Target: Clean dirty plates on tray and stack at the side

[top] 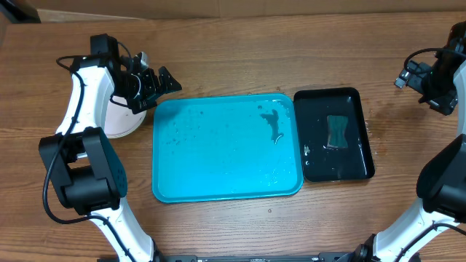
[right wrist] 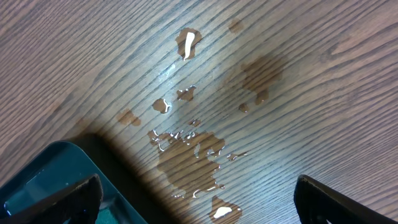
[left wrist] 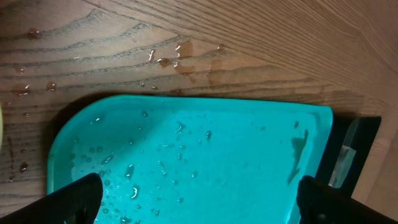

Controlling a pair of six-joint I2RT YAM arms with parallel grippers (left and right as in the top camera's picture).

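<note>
Wooden table point(top: 240, 58) wet, black tray point(top: 317, 116) beside turquoise tray point(top: 218, 167), holding sponge point(top: 337, 132)

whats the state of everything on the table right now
large turquoise plastic tray: no plates on it, water-speckled, dark smear near one end
smaller glossy black tray: wet inside
grey-green sponge: lying flat in black tray
white round plate: beside turquoise tray, partly hidden
left gripper: open, empty
right gripper: open, empty
wooden table: water puddles

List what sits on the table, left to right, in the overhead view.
white plate → turquoise tray → black tray
</note>
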